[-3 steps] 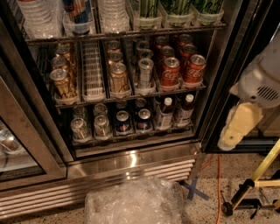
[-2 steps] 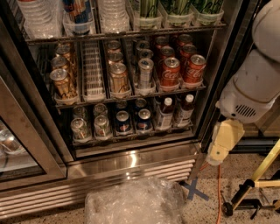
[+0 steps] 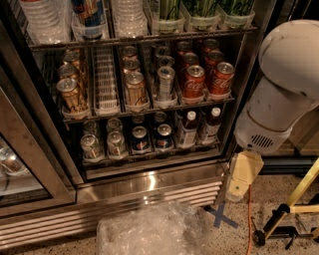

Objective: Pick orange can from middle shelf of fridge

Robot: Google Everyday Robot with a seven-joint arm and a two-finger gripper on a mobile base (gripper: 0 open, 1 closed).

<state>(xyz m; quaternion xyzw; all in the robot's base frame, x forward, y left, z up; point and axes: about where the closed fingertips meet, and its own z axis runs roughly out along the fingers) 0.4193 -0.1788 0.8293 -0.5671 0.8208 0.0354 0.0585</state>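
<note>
The fridge [image 3: 149,184] stands with its doorway open before me. Its middle shelf [image 3: 149,108] is a dark wire rack with white lane dividers. Orange cans stand in the left lane [image 3: 70,93] and in a centre-left lane [image 3: 134,87], with a bare lane [image 3: 104,79] between them. A slim silver can [image 3: 165,82] and red Coca-Cola cans [image 3: 193,82] fill the lanes to the right. My gripper [image 3: 239,185], a pale yellow piece under the white arm [image 3: 284,84], hangs low at the right by the fridge's right frame. It is well below and right of the orange cans and holds nothing.
The bottom rack holds blue cans [image 3: 140,139] and bottles [image 3: 187,127]. The top rack holds water bottles [image 3: 42,20] and green bottles [image 3: 199,10]. A crumpled plastic wrap [image 3: 149,231], a blue tape cross [image 3: 222,216], an orange cable [image 3: 248,224] and a yellow stand [image 3: 294,199] are on the floor.
My arm has swung in from the right edge, leftward and lower, and now covers more of the right side. The gripper has dropped toward the floor. The cans have not moved.
</note>
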